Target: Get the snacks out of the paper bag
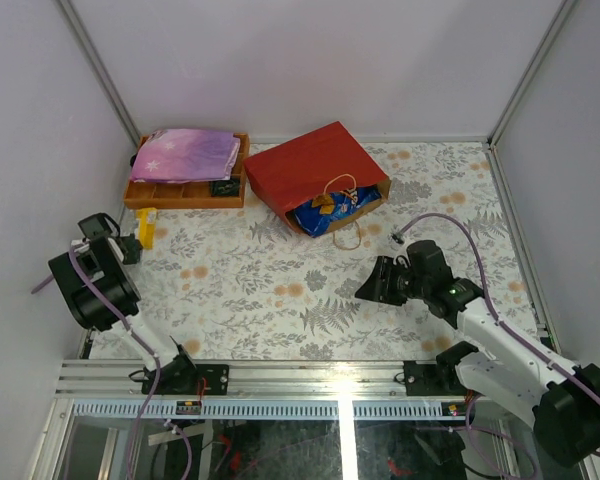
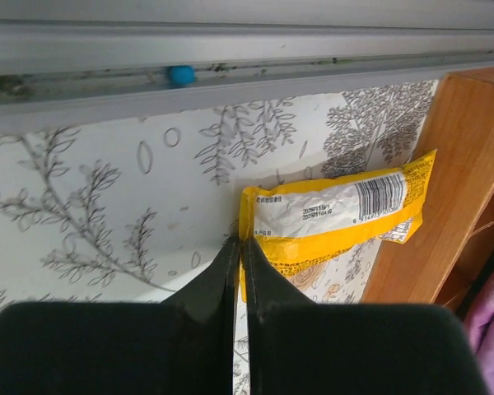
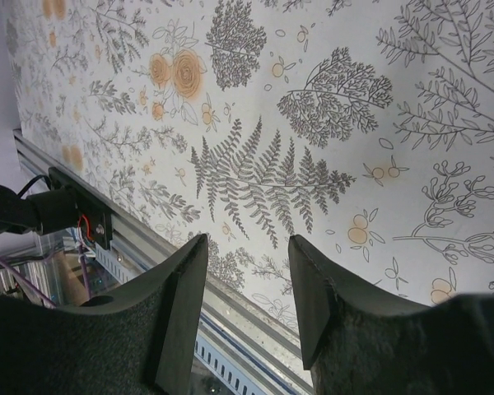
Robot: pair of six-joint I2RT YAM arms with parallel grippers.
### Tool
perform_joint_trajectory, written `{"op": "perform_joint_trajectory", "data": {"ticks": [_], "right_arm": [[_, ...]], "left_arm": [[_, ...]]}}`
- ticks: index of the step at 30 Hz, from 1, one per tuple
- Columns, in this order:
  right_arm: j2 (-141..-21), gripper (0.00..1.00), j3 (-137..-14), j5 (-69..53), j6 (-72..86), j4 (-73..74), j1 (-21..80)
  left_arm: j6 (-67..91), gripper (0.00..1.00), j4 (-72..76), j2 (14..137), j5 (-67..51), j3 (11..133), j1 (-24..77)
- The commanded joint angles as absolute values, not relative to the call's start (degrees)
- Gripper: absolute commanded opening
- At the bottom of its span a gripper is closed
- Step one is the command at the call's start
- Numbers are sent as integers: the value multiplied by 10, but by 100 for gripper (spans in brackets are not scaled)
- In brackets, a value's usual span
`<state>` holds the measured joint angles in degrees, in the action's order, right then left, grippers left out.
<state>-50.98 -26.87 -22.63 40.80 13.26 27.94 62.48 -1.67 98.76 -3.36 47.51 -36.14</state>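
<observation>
The left fingers (image 2: 218, 284) are pressed shut, tips at the near edge of a yellow snack packet (image 2: 337, 210) propped up on the floral surface (image 2: 107, 189) against the orange tray (image 2: 457, 164). The left arm is folded at the surface's left side. The right fingers (image 3: 181, 304) are spread and empty, low over the surface, that arm reaching leftward. The red paper bag (image 1: 310, 165) lies on its side, well apart, with the blue Doritos bag (image 1: 332, 210) in its mouth.

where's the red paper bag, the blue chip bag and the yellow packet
red paper bag (image 1: 305, 165): top view, on its red side panel
blue chip bag (image 1: 325, 217): top view, on the part poking out of the bag's mouth
yellow packet (image 2: 337, 216): left wrist view, on its white label
</observation>
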Motion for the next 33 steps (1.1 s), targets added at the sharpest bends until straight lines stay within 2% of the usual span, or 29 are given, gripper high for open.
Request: {"op": "perform_joint_trajectory", "data": {"ticks": [1, 4, 5, 6, 7, 8, 9, 15, 21, 25, 28, 33], "right_arm": [[-530, 52, -308, -207, 416, 129, 277], [-538, 52, -314, -203, 417, 126, 277], [-538, 52, -315, -202, 417, 125, 277], [-537, 52, -315, -200, 418, 124, 277], [-536, 53, -314, -196, 419, 124, 277], [-535, 53, -314, -191, 418, 123, 277], [-536, 54, -314, -186, 415, 123, 277], [-562, 66, -321, -163, 406, 84, 277], [-651, 71, -371, -165, 371, 18, 275], [-717, 73, -402, -150, 391, -53, 264], [-749, 74, -394, -130, 442, -146, 245], [-816, 72, -386, -146, 539, -298, 194]], "left_arm": [[581, 0, -14, 1027, -32, 492, -364], [563, 2, -1, 1022, -34, 493, -363], [559, 15, 8, 1015, -35, 488, -363], [557, 34, 11, 1005, -33, 484, -363], [558, 60, 10, 993, -30, 480, -363], [558, 92, 4, 982, -24, 478, -363], [558, 99, -5, 973, -17, 477, -363], [562, 100, -37, 897, -27, 458, -363], [532, 100, -48, 748, -95, 391, -345], [524, 100, -70, 613, -88, 335, -220], [529, 100, -88, 510, -31, 310, -64], [477, 100, -136, 456, 20, 322, 77]]}}
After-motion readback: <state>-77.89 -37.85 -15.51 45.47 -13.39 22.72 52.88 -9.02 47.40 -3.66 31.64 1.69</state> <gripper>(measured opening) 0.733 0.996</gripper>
